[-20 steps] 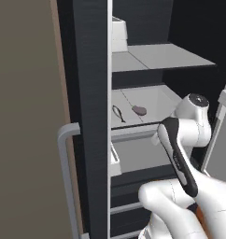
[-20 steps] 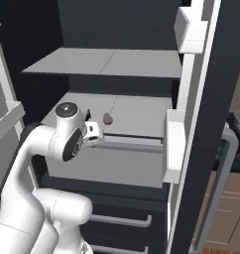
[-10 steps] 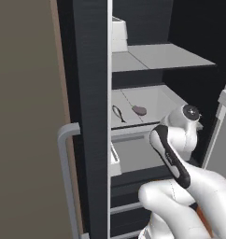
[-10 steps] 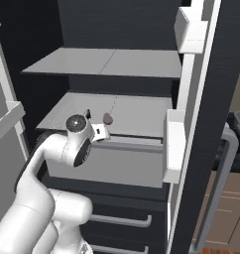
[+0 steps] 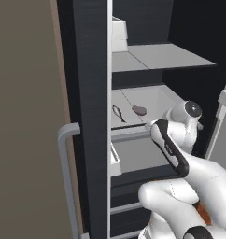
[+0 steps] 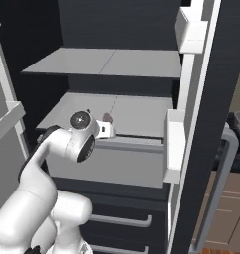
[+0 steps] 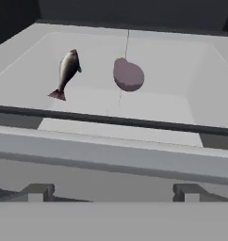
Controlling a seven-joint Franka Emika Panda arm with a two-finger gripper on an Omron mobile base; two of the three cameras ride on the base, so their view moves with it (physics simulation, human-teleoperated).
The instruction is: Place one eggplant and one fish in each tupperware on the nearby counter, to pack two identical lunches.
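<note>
Upper middle of the hand view, grey fish point(image 7: 67, 71) and purplish eggplant point(image 7: 128, 74) apart on a fridge shelf point(image 7: 191, 80), dark rail point(image 7: 111, 120) crossing before them, tool point(image 7: 111, 192) spread wide.

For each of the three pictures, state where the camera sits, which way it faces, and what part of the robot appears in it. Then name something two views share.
Left base view: behind the arm's left, facing the open fridge; white arm lower right.
Right base view: behind its right, facing the same shelves; arm lower left.
Hand view: on the hand, looking into the shelf tray at the fish and a rounded purplish item; open gripper at bottom.
Shared: the left base and hand views show fish and purplish item.
</note>
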